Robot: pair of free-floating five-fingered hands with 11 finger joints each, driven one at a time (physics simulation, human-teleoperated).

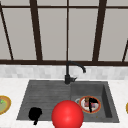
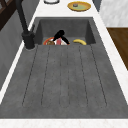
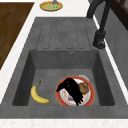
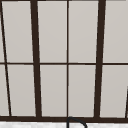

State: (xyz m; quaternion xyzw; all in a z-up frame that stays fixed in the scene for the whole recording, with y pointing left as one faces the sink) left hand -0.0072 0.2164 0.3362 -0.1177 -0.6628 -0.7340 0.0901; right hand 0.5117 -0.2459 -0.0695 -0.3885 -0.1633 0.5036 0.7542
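Here the right hand [image 1: 93, 103] hangs low in the sink basin, right over a red-rimmed plate [image 1: 98, 108] that lies on the basin floor toward the right end of the sink [image 1: 45, 92]. In the right side view the hand [image 3: 71, 90] spreads across the plate [image 3: 91, 96], its fingers pointing down onto the plate's face beside a brownish piece of food [image 3: 83, 87]; whether they are pressing flat or starting to curl under the rim I cannot tell. The plate looks stiff, glazed and likely slippery, and it would probably chip if knocked against the stone wall, so the raised rim seems the safest place to grip, away from the food. A banana [image 3: 37, 95] lies apart from the plate near the front wall of the basin. The left hand [image 1: 35, 114] floats over the front left corner of the draining board with its fingers bunched and holding nothing. A red ball [image 1: 67, 115] shows in front of the sink, close to the camera, the black tap [image 1: 68, 72] stands at its back edge, and a yellow dish [image 1: 3, 105] rests on the worktop [image 1: 12, 87] to the left.
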